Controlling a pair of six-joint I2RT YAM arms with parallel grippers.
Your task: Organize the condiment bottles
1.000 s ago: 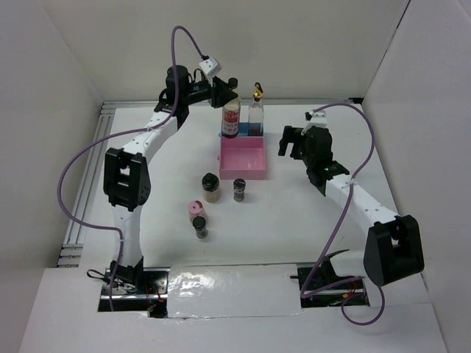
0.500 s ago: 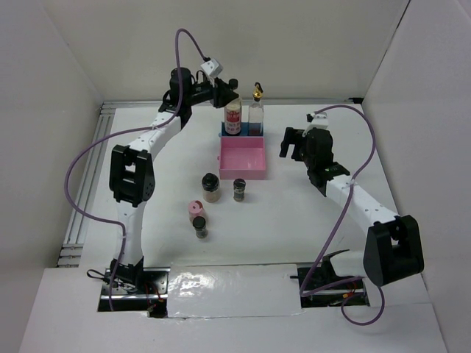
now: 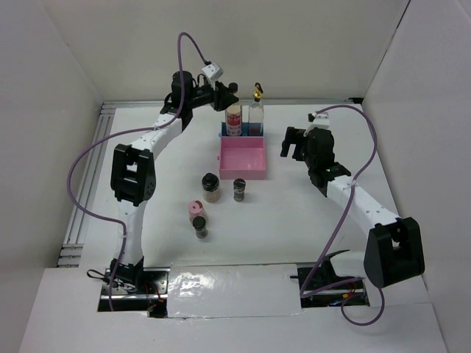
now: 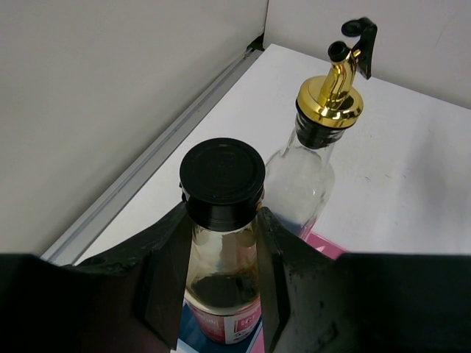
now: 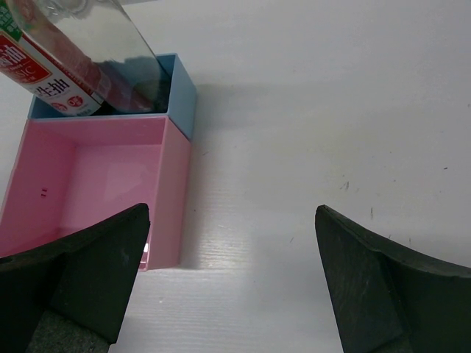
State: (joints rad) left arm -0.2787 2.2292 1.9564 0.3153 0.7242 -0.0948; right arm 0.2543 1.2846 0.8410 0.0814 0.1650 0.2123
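Bottle sorting, far end of surface [image 3: 294, 213] | left end effector [image 4: 219, 217], arm shifted slightly over the past second, grips black-capped bottle [image 4: 221, 170] by the neck, upright in blue tray [image 5: 184, 88] beside gold-spout bottle [image 4: 309, 169] | placement looks nearly complete | right end effector [image 5: 232, 250] hangs open near pink tray [image 5: 168, 191] | four small jars [image 3: 210, 184] still unsorted.

Our left arm [image 3: 151, 136] and right arm [image 3: 360, 206] are white with black joints [image 3: 132, 176], black fingers [image 4: 165, 283] and looping purple cables [image 3: 69, 180].
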